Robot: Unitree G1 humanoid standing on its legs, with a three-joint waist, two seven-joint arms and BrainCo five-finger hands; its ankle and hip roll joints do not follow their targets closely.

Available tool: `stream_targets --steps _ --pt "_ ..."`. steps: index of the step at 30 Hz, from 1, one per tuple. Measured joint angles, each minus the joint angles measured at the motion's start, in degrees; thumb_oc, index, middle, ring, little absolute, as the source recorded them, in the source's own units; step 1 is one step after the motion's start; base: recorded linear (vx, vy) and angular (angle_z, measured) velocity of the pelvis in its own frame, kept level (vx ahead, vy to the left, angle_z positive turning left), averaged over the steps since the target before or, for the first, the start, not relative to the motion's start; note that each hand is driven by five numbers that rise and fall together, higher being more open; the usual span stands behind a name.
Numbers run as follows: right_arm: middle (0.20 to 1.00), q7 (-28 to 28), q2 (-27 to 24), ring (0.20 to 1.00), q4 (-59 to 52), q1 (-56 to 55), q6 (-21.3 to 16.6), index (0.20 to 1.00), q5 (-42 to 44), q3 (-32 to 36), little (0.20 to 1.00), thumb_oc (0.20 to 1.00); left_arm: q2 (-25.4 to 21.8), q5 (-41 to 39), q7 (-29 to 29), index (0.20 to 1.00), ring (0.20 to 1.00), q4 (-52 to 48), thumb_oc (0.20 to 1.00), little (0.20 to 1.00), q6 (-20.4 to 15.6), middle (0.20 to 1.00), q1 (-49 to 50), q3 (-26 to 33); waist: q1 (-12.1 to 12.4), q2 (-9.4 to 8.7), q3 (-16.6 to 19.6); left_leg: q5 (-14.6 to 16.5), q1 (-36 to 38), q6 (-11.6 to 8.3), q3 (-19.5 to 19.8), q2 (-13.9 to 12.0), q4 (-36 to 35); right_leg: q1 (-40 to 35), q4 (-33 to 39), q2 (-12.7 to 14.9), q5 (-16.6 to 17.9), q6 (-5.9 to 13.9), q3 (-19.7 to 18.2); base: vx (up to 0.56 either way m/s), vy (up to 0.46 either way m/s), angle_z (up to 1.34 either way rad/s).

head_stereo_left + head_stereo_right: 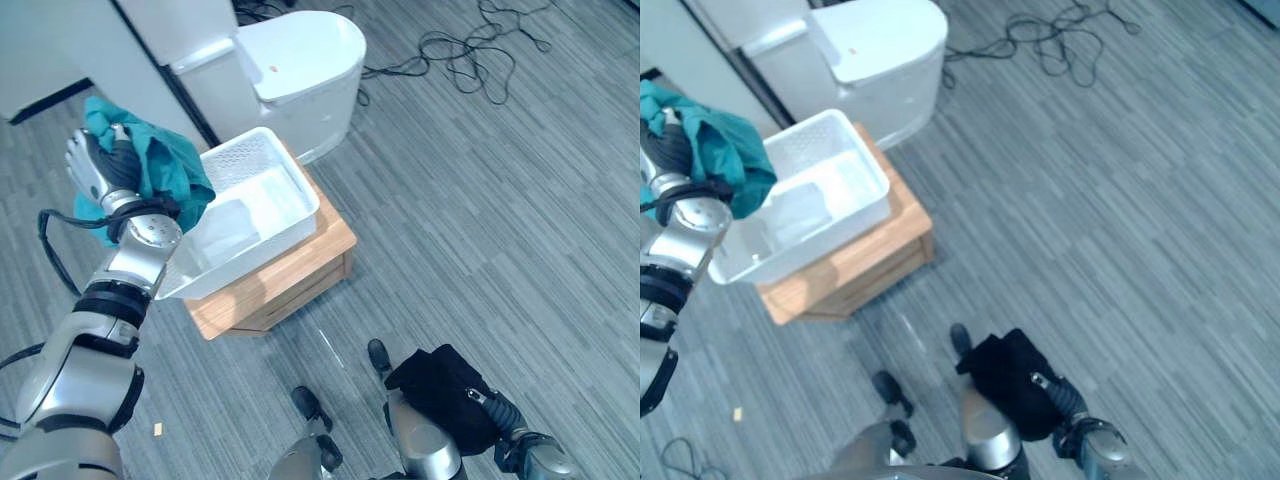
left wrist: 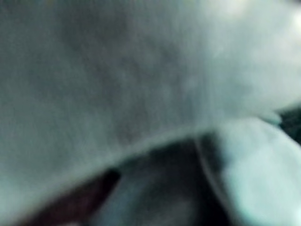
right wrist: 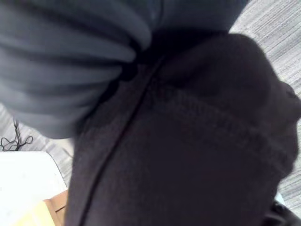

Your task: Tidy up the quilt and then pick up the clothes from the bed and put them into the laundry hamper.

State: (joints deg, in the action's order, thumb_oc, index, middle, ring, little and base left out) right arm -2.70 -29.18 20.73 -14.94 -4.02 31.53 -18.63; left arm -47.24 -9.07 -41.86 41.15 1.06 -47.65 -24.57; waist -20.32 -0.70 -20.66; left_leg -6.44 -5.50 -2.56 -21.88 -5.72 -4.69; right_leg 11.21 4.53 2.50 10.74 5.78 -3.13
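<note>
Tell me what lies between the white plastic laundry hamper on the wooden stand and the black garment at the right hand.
In the left eye view, only bare grey striped carpet separates the white plastic laundry hamper on its wooden stand from the black garment.

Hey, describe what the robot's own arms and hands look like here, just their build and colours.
The left arm is silver-grey metal in rounded segments, with black bands at its joints and a round silver wrist disc. The left hand has silver fingers and a dark ribbed cover. The right arm shows a silver-grey segment with dark fittings; its right hand grips black cloth.
</note>
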Motion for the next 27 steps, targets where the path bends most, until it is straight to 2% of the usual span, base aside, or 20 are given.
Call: stream_targets --steps 1,3,7,8,10,13,16,18,20,21,22,25,26,27 --pt "0.2 -0.06 -0.01 0.2 -0.01 0.07 0.01 0.2 0.0 0.05 0.2 0.2 0.61 1.53 0.7 0.2 0.2 -0.12 0.2 0.2 1.14 0.2 0.01 -0.08 -0.03 0.01 -0.13 -0.01 0.17 -0.08 -0.05 -0.33 0.0 -0.01 0.0 -0.25 0.0 0.0 -0.2 0.01 -0.025 -0.2" --pt "0.2 -0.18 -0.01 0.2 -0.28 0.18 -0.04 0.2 -0.03 0.3 0.2 0.2 1.8 3.69 2.59 1.0 1.0 -0.07 1.0 1.0 5.3 1.0 0.12 -0.69 -0.14 0.15 -0.79 0.21 0.92 -0.5 -0.54 -1.08 -0.01 -0.39 0.0 -0.89 -0.02 0.01 -0.6 0.01 -0.015 -0.2" --pt "0.2 -0.78 -0.04 0.2 -0.62 0.25 0.18 0.2 -0.04 0.3 0.2 0.2 4.54 1.4 3.21 1.0 1.0 5.67 1.0 1.0 13.78 1.0 0.92 -0.62 -0.29 0.51 -1.02 0.42 1.7 -0.93 -1.26 -1.31 -0.03 -0.63 0.01 -1.22 -0.45 -0.01 -1.52 0.01 0.005 -0.14" --pt "0.2 -0.78 -0.04 0.2 -0.64 0.25 0.18 0.2 -0.04 0.3 0.2 0.2 4.56 1.27 3.21 1.0 1.0 5.81 1.0 1.0 13.85 1.0 0.94 -0.61 -0.29 0.51 -1.02 0.42 1.71 -0.93 -1.26 -1.31 -0.03 -0.63 0.01 -1.22 -0.47 -0.04 -1.52 -0.01 0.009 -0.04" --pt "0.2 -0.39 -0.09 0.2 -1.37 0.28 0.54 0.2 -0.02 0.35 0.2 0.2 5.25 -4.18 1.77 1.0 1.0 10.4 1.0 1.0 17.95 1.0 3.59 1.76 -0.7 0.75 -1.16 0.35 1.71 -1.0 -1.23 -1.24 -0.18 -0.61 0.02 -1.18 -0.55 -0.49 -1.64 -0.02 -0.003 0.0" --pt "0.2 0.94 -0.09 0.2 -1.53 0.23 1.23 0.2 -0.02 0.39 0.2 0.2 5.8 -8.77 -1.74 1.0 1.0 11.3 1.0 1.0 20.62 1.0 7.03 5.2 -0.2 0.96 -1.28 0.32 1.71 -1.01 -1.12 -1.23 -0.2 -0.63 0.02 -1.17 -0.52 -0.52 -1.56 -0.07 -0.005 0.02" --pt "0.2 1.78 -0.12 0.2 -2.0 0.17 1.69 0.2 -0.01 0.5 0.2 0.2 6.88 -8.86 -5.27 1.0 1.0 11.0 1.0 1.0 20.13 1.0 10.68 8.45 0.52 0.95 -1.36 0.3 1.66 -0.99 -0.82 -1.21 -0.23 -0.81 0.02 -1.09 -0.47 -0.6 -1.17 -0.02 0.024 0.06" --pt "0.2 2.22 -0.14 0.2 -2.13 -0.23 1.71 0.2 -0.01 0.94 0.2 0.2 6.82 -8.94 -5.65 1.0 1.0 10.06 1.0 1.0 17.79 1.0 11.03 9.93 0.71 0.85 -1.43 0.29 1.86 -1.01 -0.4 -1.21 -0.25 -1.4 0.02 -0.95 -0.29 -0.84 -0.42 0.02 0.039 0.19" --pt "0.2 2.6 -0.14 0.2 -2.17 -0.94 1.68 0.2 -0.02 1.88 0.2 0.2 6.71 -10.2 -5.75 1.0 1.0 7.29 1.0 1.0 13.64 1.0 10.98 11.3 0.98 0.78 -1.46 0.29 2.69 -1.0 0.55 -1.1 -0.24 -2.59 0.02 -0.79 -0.31 -0.85 0.05 0.06 0.016 0.18" --pt "0.2 3.01 -0.11 0.2 -2.24 -1.43 1.18 0.2 -0.1 2.92 0.2 0.2 6.72 -12.34 -5.68 1.0 1.0 4.62 1.0 1.0 9.16 1.0 10.7 12.44 1.89 0.65 -1.44 0.54 3.85 -1.16 0.61 -1.0 -0.35 -3.84 0.05 -0.6 -0.91 -1.08 0.3 0.11 -0.008 0.12" --pt "0.2 3.37 -0.11 0.2 -2.27 -1.56 0.96 0.2 -0.1 3.26 0.2 0.2 6.73 -13.53 -5.56 1.0 1.0 2.09 1.0 1.0 6.86 1.0 10.61 13.61 1.98 0.53 -1.4 0.91 4.53 -1.38 0.76 -0.94 -0.36 -4.72 0.05 -0.51 -1.28 -1.64 0.52 0.16 -0.007 0.12" --pt "0.2 3.97 -0.2 0.2 -5.35 -2.64 0.16 0.2 -0.24 6.04 0.2 0.2 7.2 -14.88 -5.0 1.0 1.0 -5.97 1.0 1.0 0.44 1.0 10.95 15.99 2.78 0.52 -1.29 1.41 6.66 -1.91 2.03 -1.05 -0.37 -7.47 0.07 -0.49 -1.95 -2.05 1.81 0.12 0.01 0.17" --pt "0.2 4.9 -0.99 0.2 -11.1 -4.07 0.19 0.2 -0.28 7.85 0.2 0.2 8.57 -14.86 -3.68 1.0 1.0 -13.66 1.0 1.0 -2.49 1.0 14.48 19.44 3.45 0.62 -1.21 1.62 7.79 -2.05 2.22 -1.16 -0.36 -8.63 0.08 -0.58 -2.22 -2.42 1.97 0.16 0.028 0.1" --pt "0.2 5.34 -1.57 0.2 -15.13 -4.46 0.27 0.2 -0.49 8.91 0.2 0.2 9.37 -14.83 -2.97 1.0 1.0 -18.54 1.0 1.0 -3.67 1.0 18.05 20.65 3.67 0.72 -1.08 1.75 8.25 -2.07 2.46 -1.27 -0.37 -9.36 0.08 -0.64 -2.35 -2.6 2.36 0.2 0.05 0.14"
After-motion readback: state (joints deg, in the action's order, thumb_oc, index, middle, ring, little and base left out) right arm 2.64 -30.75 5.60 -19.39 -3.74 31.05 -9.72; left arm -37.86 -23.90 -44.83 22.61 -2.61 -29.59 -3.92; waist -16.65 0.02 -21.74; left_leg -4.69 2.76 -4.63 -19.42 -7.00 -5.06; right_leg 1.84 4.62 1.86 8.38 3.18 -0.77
